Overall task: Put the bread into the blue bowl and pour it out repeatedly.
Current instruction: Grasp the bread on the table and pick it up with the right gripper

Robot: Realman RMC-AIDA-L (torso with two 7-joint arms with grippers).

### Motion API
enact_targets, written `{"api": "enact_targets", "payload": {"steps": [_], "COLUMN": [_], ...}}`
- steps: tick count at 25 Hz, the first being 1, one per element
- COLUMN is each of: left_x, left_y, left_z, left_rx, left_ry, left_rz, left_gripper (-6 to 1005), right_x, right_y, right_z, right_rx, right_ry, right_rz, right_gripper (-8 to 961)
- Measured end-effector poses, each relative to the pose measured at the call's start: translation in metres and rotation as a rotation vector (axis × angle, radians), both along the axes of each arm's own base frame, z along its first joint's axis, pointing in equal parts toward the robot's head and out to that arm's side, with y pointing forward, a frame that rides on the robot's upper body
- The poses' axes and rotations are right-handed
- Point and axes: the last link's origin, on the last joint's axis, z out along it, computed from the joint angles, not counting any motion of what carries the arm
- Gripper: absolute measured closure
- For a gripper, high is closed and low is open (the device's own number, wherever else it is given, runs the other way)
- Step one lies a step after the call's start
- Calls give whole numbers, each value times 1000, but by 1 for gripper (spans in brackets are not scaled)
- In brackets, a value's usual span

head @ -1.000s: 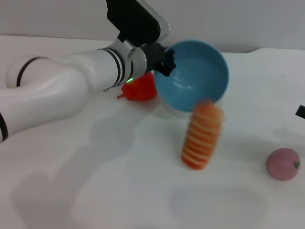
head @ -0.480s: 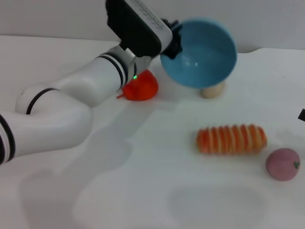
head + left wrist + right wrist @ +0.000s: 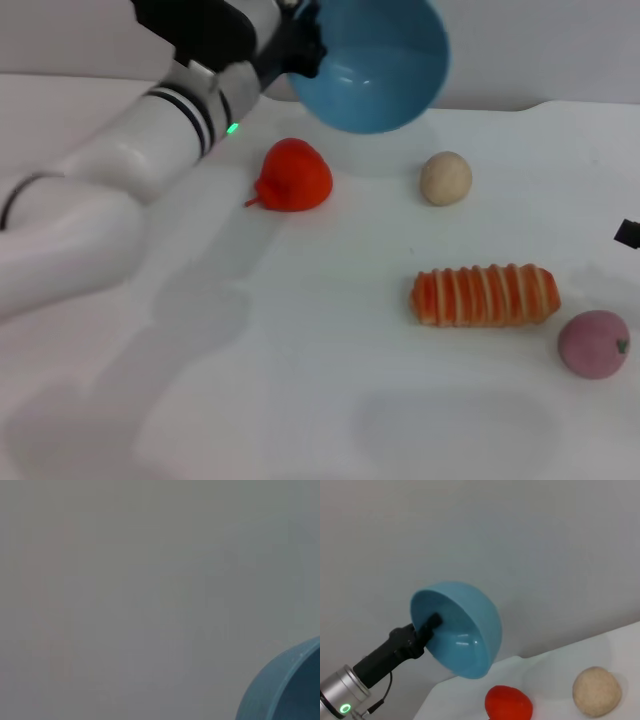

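The blue bowl (image 3: 372, 58) is held high above the back of the table, tipped on its side and empty. My left gripper (image 3: 303, 47) is shut on the bowl's rim, one finger inside; the right wrist view shows the same hold, with the left gripper (image 3: 432, 623) on the bowl (image 3: 465, 632). An edge of the bowl (image 3: 282, 692) fills a corner of the left wrist view. The bread (image 3: 485, 295), orange-and-cream striped, lies flat on the table at the right, well below and in front of the bowl. Only a dark tip of my right gripper (image 3: 628, 232) shows at the right edge.
A red toy (image 3: 293, 176) and a small beige ball (image 3: 445, 178) sit on the table under the bowl; both also appear in the right wrist view as the red toy (image 3: 509, 703) and the ball (image 3: 596, 690). A pink fruit (image 3: 594, 343) lies right of the bread.
The bread dropped out of the tipped bowl and settled flat on the table. My left arm then lifted the bowl up and back, uncovering the beige ball.
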Motion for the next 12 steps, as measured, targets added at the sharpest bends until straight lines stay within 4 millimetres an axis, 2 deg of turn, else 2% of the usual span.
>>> {"api": "enact_targets", "payload": {"steps": [6, 12], "left_x": [-12, -29], "left_y": [8, -3], "left_z": [23, 54], "left_rx": [-162, -379], "left_ry": [-20, -78], "left_rz": [224, 464], "left_gripper": [999, 999], "right_x": [-9, -31], "right_y": [11, 34], "right_z": [0, 5], "right_rx": [10, 43], "right_ry": [-20, -136], "right_rz": [52, 209], "right_gripper": [535, 521]}}
